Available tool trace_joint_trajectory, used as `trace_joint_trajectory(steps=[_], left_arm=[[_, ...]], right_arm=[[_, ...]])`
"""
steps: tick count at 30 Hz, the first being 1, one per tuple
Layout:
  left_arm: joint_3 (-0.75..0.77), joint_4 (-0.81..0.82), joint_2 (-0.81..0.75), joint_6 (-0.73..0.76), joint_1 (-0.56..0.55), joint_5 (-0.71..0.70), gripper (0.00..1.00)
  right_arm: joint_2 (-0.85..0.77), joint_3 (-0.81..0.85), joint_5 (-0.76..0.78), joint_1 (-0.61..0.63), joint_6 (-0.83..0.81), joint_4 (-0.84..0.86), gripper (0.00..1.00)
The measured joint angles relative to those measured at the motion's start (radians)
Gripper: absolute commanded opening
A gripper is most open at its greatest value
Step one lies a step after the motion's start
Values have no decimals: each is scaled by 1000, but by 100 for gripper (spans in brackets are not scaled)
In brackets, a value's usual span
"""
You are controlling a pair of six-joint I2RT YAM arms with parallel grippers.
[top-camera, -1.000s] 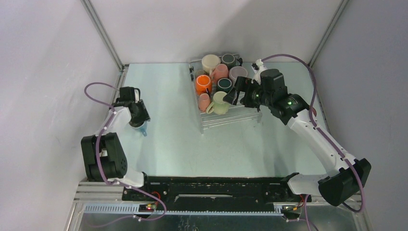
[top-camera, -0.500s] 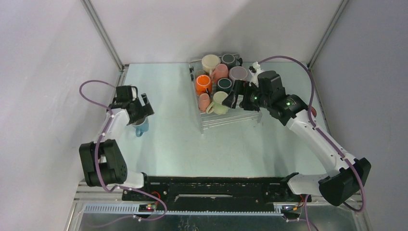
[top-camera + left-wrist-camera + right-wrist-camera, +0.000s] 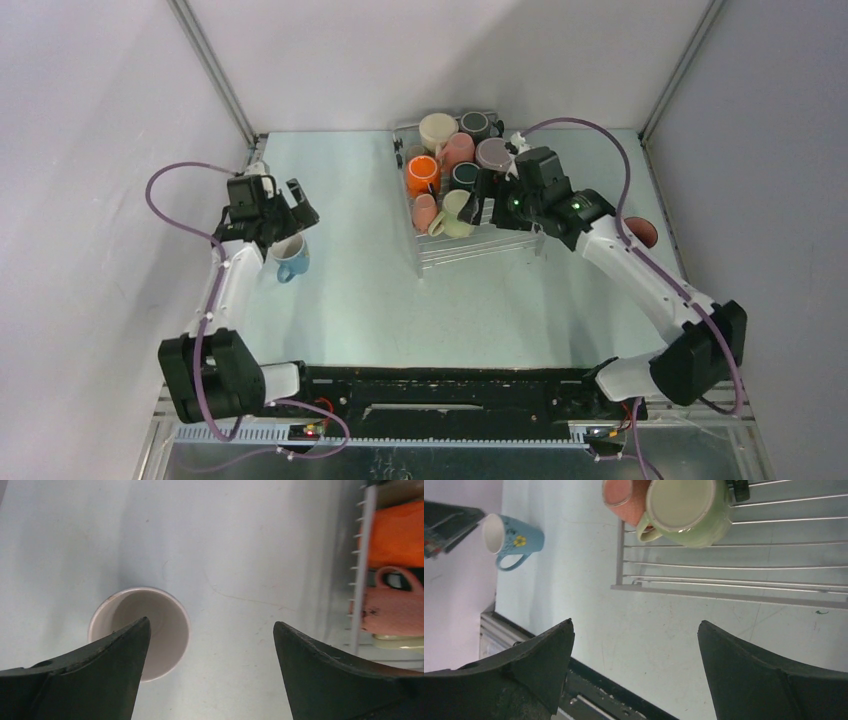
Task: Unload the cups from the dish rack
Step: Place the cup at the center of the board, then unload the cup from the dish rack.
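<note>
Two cups are sitting out on the bench [image 3: 380,290]. A blue cup [image 3: 291,259] is standing upright near the left edge with its handle turned toward the near side. A red cup [image 3: 640,232] is resting by the right edge, partly hidden behind the right arm.

The left claw [image 3: 298,205] is hovering just over the far side of the blue cup, fingers spread wide and gripping nothing. In the left wrist view the cup's pale inside is showing beneath the left finger.

Past mid-bench the rack [image 3: 480,248] is lying toward the far edge, and its near ribs are showing bare. The right claw [image 3: 480,200] is hanging over the rack just beside the green cup [image 3: 458,216], jaws gaping wide and empty.

Nine cups are crowding the rack's far part. A salmon cup [image 3: 425,212] is touching the green cup on its left. Behind them an orange cup [image 3: 422,172] and a teal cup [image 3: 466,177] are sitting side by side. Farther back are a pink cup [image 3: 457,150] and a mauve cup [image 3: 494,153]. A cream cup [image 3: 437,130] and a dark cup [image 3: 473,124] are sitting at the far rim.
</note>
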Motion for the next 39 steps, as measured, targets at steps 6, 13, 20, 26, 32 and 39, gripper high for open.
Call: trace_joint_trajectory(steps=[6, 13, 20, 26, 32, 39], left_arm=[[-43, 42, -130, -20, -79, 48, 100], [-52, 71, -204, -19, -283, 103, 100], [-65, 79, -227, -19, -350, 137, 100], [-66, 80, -229, -20, -354, 156, 100], [-68, 89, -235, -20, -354, 175, 100], [-68, 94, -235, -24, -355, 189, 100]], right_arm=[[160, 97, 74, 10, -3, -24, 100], [348, 291, 230, 46, 3, -45, 100], [508, 435, 429, 90, 43, -105, 100], [594, 503, 528, 107, 78, -152, 100], [631, 537, 555, 108, 85, -169, 100], [675, 541, 555, 109, 85, -176, 100]])
